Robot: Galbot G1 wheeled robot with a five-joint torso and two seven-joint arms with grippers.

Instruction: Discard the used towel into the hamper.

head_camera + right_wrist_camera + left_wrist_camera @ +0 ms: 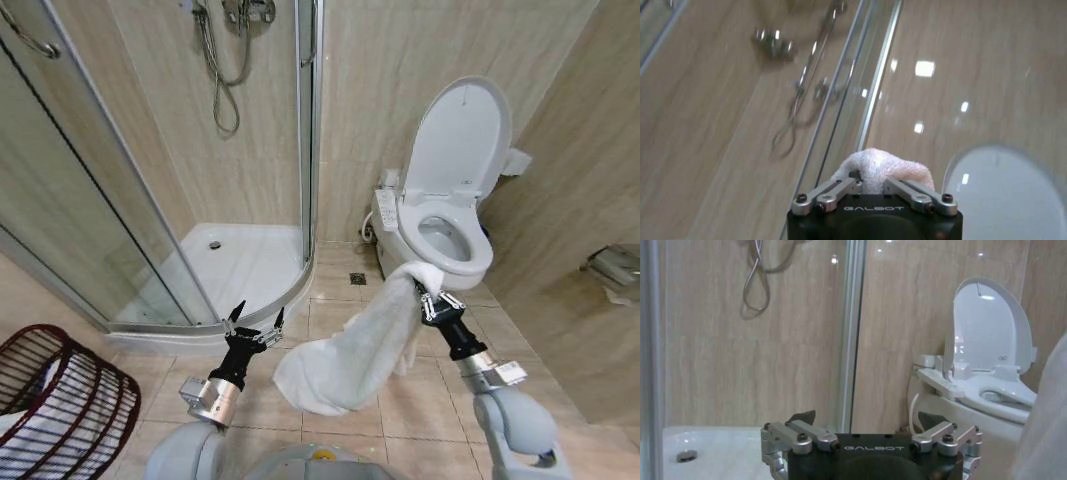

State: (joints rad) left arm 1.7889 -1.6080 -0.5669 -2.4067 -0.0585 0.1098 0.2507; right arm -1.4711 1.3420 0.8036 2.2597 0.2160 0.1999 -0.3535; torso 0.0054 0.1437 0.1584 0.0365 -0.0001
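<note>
Towel (pixel 345 355): white, terry, hanging in a long limp fold from my right claw (pixel 432 297), which is clamped on its top end in front of the toilet (pixel 450 215). Hamper (pixel 60 400) (dark red-brown bars) sits at far left. My left claw (pixel 254 322) hangs spread, holding nothing. Beige tile floor (pixel 400 400), glass shower (pixel 160 200). Claw housings read "GALBOT".

toilet (pixel 450 215) lid up, rt | shower stall (pixel 170 200) glass, lft | floor drain (pixel 358 278) btwn
</note>
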